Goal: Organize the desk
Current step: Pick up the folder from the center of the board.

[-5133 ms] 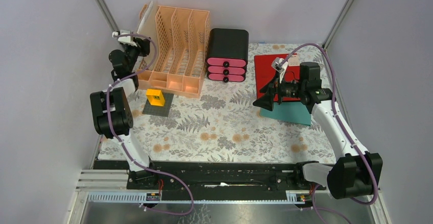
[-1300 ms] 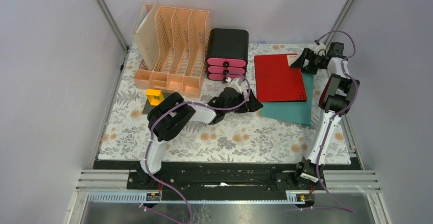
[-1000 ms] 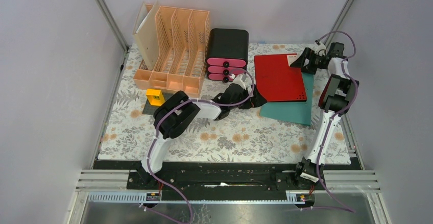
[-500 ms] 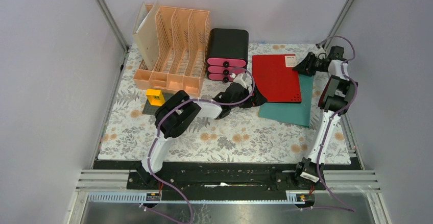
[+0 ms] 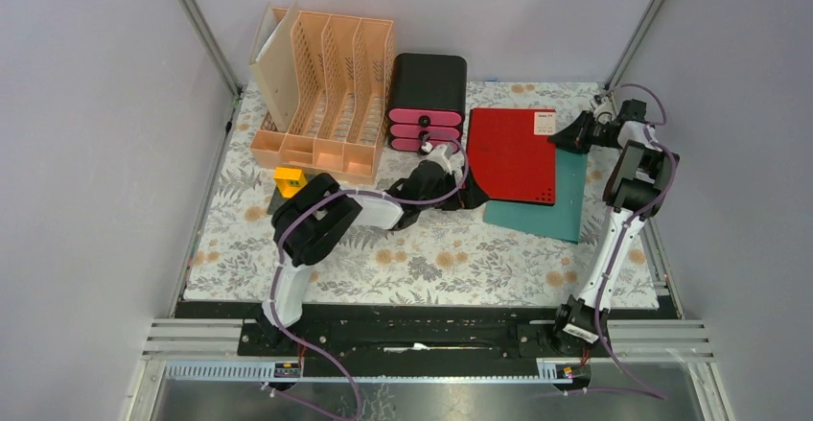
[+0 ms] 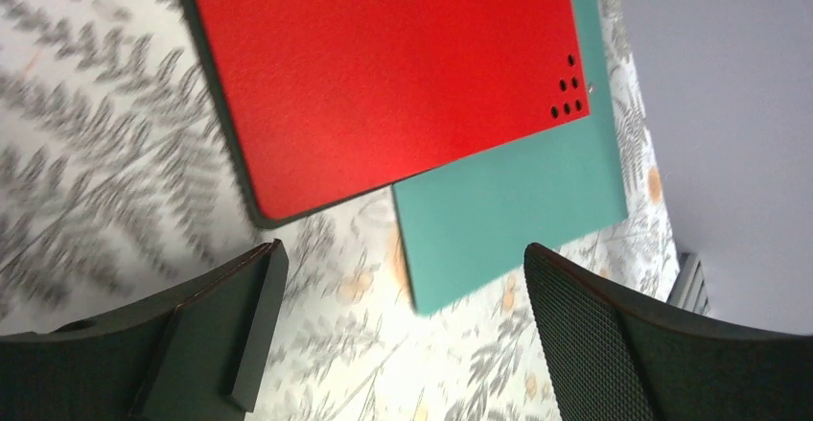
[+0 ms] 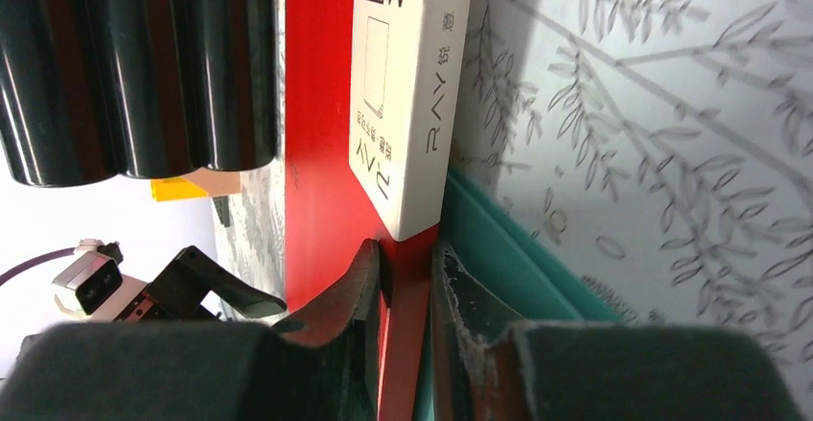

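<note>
One filing step in hand — my right gripper (image 7: pixel 407 258) pinches the red folder (image 5: pixel 508 152) by its two-o'clock edge, left gripper (image 6: pixel 403 253) spread nearby; next, likely lift toward the ten-o'clock rack (image 5: pixel 326 95).

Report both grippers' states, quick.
Left gripper: open, holding nothing.
Right gripper: closed on the edge of the red folder.

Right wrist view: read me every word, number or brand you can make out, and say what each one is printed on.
"A4": beside a dark box on the white label stuck to the red folder.
"RAY": in larger letters on the same label.
Chinese characters beside "RAY" and the fine print next to them: too small to read with confidence.
Nothing else in this view carries text.
</note>
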Controlling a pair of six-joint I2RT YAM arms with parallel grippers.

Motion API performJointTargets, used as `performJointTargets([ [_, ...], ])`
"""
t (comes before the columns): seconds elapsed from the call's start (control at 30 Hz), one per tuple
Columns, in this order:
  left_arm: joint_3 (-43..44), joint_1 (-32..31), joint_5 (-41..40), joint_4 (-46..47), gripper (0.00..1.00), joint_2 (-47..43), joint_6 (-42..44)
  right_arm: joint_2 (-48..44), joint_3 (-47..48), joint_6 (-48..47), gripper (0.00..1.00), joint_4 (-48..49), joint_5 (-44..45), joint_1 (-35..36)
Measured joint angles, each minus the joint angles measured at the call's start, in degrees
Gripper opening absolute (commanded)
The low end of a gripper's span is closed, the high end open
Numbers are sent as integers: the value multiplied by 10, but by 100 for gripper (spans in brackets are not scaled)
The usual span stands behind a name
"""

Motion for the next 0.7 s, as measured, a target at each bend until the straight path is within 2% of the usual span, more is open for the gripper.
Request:
performJointTargets([
  [0.3, -153, -11, -19, -12, 99, -155, 73, -93, -136, 5, 0, 34, 2, 0],
  [0.5, -218, -64, -68, 17, 99, -250, 144, -185, -241, 43, 0, 87, 21, 0],
  [0.7, -234, -126, -118, 68, 99, -282, 228, -280, -347, 103, 0, 153, 45, 0],
])
